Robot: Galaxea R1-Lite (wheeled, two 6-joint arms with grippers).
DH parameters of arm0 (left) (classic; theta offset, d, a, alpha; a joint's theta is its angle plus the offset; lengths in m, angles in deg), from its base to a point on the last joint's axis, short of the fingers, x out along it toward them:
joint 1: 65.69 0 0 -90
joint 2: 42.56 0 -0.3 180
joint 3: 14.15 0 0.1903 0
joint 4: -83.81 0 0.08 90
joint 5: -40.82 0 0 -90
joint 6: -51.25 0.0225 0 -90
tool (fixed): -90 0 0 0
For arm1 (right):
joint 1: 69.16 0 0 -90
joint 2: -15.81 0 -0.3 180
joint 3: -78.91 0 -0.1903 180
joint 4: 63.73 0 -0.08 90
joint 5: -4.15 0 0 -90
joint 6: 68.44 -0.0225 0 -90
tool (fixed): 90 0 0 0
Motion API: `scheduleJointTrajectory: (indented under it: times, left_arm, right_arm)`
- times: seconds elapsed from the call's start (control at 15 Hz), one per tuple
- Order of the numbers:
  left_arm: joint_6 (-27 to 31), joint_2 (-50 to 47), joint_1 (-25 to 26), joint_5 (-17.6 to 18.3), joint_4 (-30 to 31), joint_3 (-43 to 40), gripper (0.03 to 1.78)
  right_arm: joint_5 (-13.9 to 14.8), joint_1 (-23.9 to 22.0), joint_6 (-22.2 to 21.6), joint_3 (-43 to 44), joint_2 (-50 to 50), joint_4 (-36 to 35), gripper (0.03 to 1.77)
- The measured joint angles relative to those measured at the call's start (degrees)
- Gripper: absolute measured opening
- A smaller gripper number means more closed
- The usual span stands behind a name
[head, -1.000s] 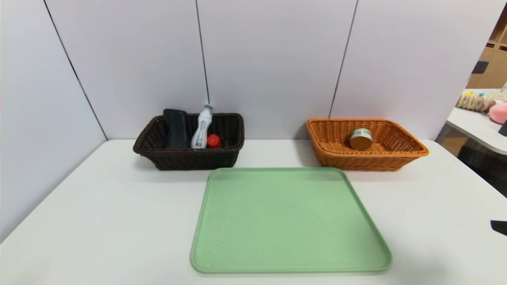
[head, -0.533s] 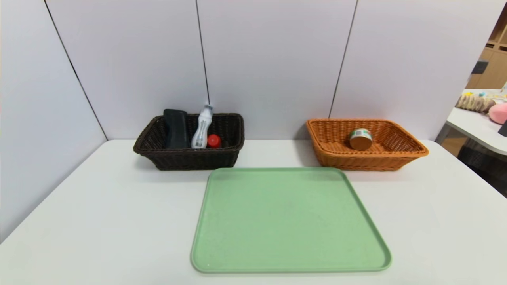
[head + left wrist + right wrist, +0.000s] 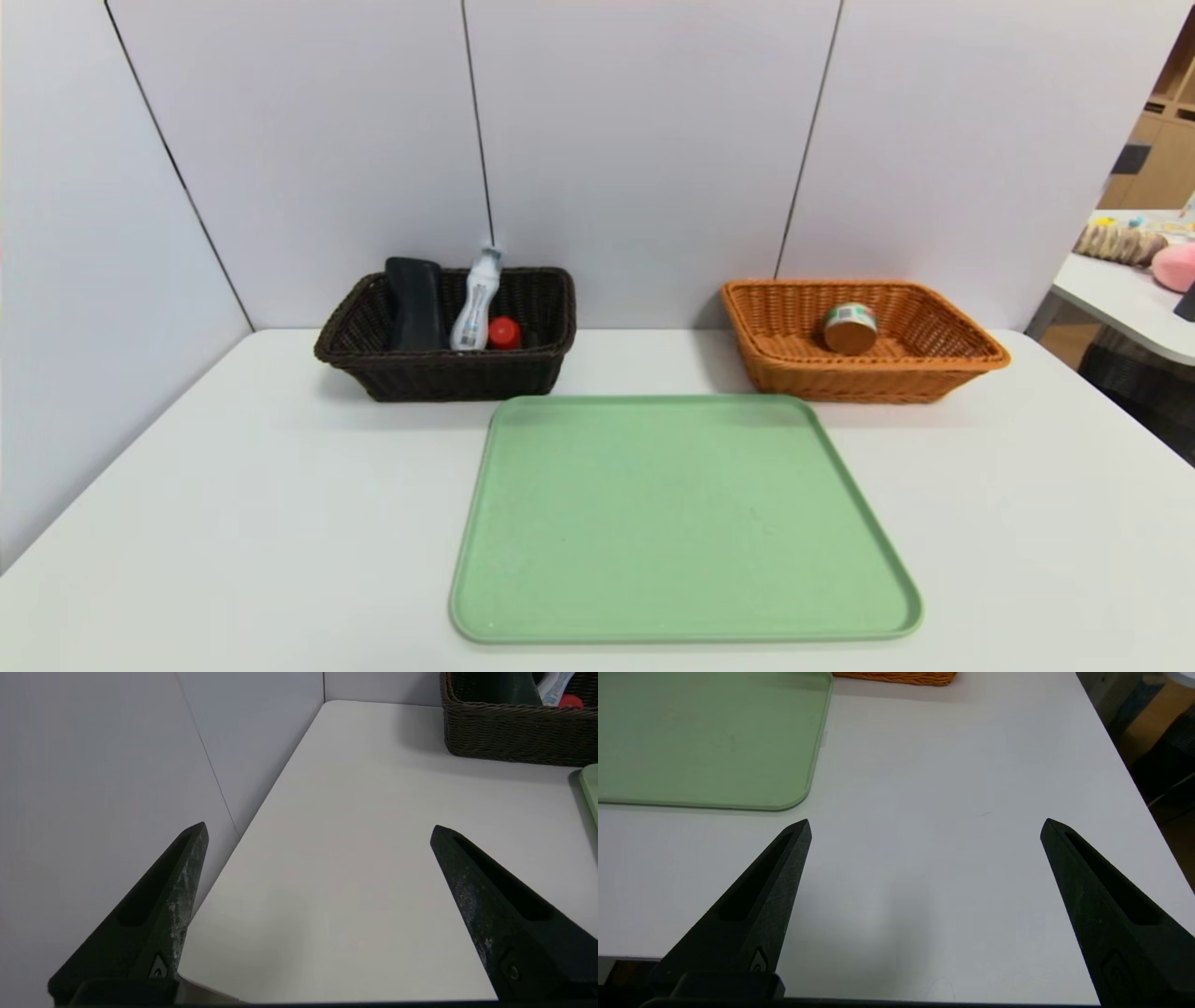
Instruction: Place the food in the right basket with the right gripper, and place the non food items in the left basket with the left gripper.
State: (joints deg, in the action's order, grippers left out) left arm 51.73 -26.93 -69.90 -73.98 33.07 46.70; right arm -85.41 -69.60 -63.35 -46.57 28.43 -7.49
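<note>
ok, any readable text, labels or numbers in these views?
None readable.
Tin can in the orange basket: green-and-white label, print too small to read.
White bottle in the dark basket: label too blurred to read.
Left gripper, right gripper: no lettering shows.

text: none readable | tin can [image 3: 850, 328] label, upper right of head view: print too small | bottle [image 3: 473, 305] label, upper left: illegible | no numbers, no signs
</note>
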Motion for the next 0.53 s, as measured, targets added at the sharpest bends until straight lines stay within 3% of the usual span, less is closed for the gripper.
scheduleJointTrajectory:
  times: [0.2, 0.4, 0.53]
  left_arm:
    - [0.06, -1.9, 4.72, 7.46, -0.63, -0.69, 1.69]
    - [0.04, -4.22, 5.3, 9.73, 0.22, -3.78, 1.69]
    - [0.59, -7.4, 4.86, 13.47, 0.77, -7.19, 1.69]
  right_arm:
    - [-0.74, 0.28, 0.24, -2.01, -5.57, -0.44, 1.69]
    - [-1.91, 0.49, 0.66, -3.32, -9.75, -2.17, 1.69]
    - [-2.04, 0.51, 1.27, -4.36, -11.47, -5.42, 1.69]
